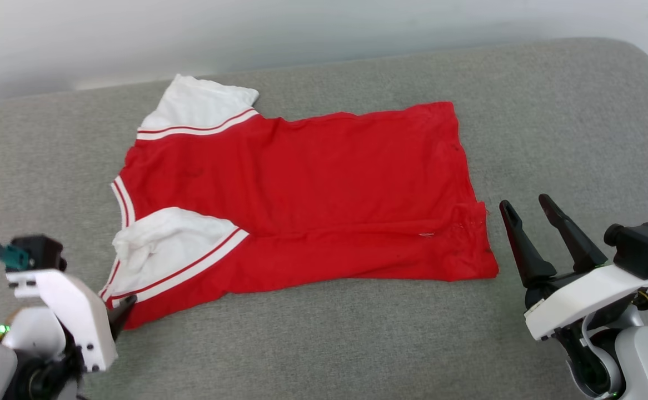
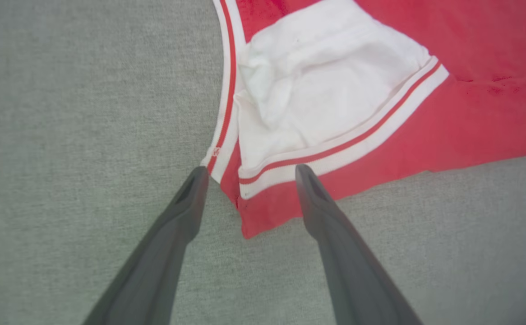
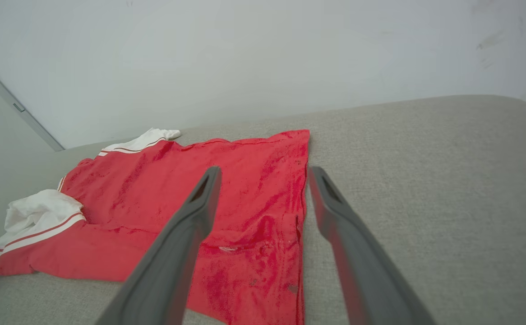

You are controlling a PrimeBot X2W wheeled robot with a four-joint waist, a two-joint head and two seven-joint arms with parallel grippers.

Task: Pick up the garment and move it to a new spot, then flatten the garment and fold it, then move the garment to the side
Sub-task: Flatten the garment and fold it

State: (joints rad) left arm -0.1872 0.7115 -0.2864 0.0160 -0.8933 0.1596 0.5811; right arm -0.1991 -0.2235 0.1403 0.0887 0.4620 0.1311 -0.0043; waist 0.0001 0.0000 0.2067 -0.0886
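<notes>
Your left gripper (image 2: pixel 251 170): fingers apart, empty, straddling the near sleeve-end corner of the garment (image 1: pixel 313 194), tips at the cloth. Right gripper (image 1: pixel 526 203): fingers apart, empty, just beside the near hem corner, not touching. Garment lies spread on the cushion (image 1: pixel 552 111), long axis left to right between the 2 grippers. Left is nearer.

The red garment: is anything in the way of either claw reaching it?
Nothing visible. The garment lies on the grey cushion; the open left claw is at its corner, the open right claw beside its hem.
</notes>
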